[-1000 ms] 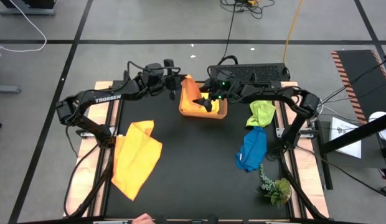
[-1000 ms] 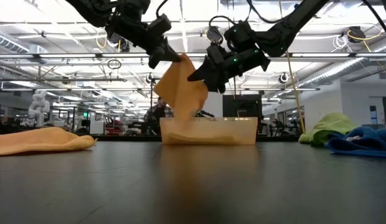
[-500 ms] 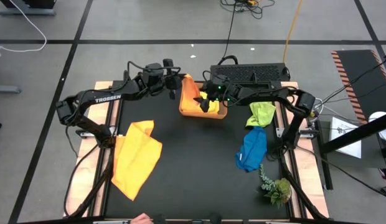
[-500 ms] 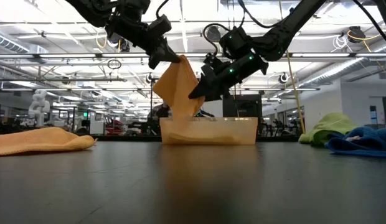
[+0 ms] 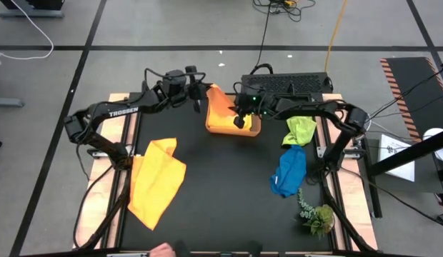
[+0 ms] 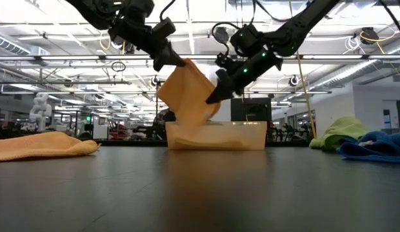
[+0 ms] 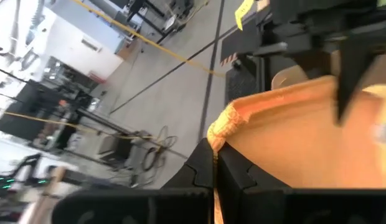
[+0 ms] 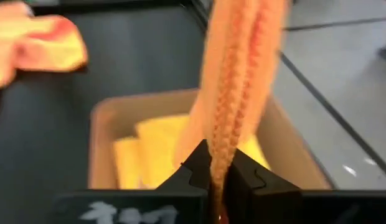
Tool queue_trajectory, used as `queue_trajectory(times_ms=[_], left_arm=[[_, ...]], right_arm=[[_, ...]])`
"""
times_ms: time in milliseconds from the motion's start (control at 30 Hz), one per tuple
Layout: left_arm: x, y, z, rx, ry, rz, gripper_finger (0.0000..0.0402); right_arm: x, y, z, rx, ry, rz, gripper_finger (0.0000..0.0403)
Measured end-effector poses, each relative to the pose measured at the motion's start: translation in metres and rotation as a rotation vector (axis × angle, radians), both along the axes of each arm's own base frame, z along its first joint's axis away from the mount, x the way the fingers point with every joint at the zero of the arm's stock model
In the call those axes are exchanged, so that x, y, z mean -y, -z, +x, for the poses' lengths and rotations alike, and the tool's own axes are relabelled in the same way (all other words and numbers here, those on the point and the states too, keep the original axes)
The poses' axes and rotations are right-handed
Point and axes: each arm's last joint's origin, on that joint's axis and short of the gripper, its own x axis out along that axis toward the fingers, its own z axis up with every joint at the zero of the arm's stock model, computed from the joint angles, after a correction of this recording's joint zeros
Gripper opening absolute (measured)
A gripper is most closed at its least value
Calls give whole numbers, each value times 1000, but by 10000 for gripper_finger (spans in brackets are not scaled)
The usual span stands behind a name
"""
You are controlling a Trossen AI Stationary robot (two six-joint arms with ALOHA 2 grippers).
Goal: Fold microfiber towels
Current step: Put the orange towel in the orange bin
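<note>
An orange microfiber towel [image 6: 187, 90] hangs over the tan tray [image 6: 216, 135] at the table's far middle, held between both grippers. My left gripper [image 6: 177, 62] is shut on its upper corner. My right gripper [image 6: 213, 98] is shut on its lower right edge. The towel's lower end dips into the tray [image 8: 106, 124], where a folded yellow towel [image 8: 143, 155] lies. A large yellow-orange towel [image 5: 157, 178] lies spread at the left. A lime green towel [image 5: 300, 128] and a blue towel [image 5: 289, 171] lie crumpled at the right. My left gripper pinches the orange towel's upper corner [image 7: 223, 127] between its two fingers, coming from the table's left, tipped slightly down. The towel hangs below and to the right of the fingers. My right gripper pinches the towel's hemmed edge [image 8: 221, 134] between its two fingers, coming from the table's right and slanting down. Two hemmed edges show side by side above the fingers. The cloth runs up from this hold toward the left gripper.
A leafy plant sprig [image 5: 318, 214] lies at the near right corner. A person's hand [image 5: 164, 250] shows at the table's near edge. The dark table top [image 5: 221, 185] between the left and right towels lies bare.
My right gripper, open a second ago beside the hanging towel, has rolled its wrist, moved in toward the towel and shut on its right edge. The towel's right side is now drawn out a little toward that gripper.
</note>
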Motion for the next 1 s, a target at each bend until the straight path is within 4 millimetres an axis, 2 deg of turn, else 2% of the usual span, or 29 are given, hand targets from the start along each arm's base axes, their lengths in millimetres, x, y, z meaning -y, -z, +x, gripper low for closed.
queue_trajectory(times_ms=[267,433,700,1000], left_arm=[[-16,2,-10,102,76,-179,0],[-16,13,-2,95,82,-254,0],[-11,51,22,18,89,-380,0],[5,51,27,11,86,-470,0]], right_arm=[[-6,-37,-27,-79,57,-113,3],[-14,-50,-40,-113,46,-104,2],[-23,-42,-50,-237,43,3,1],[-36,-37,-50,-281,-11,86,1]])
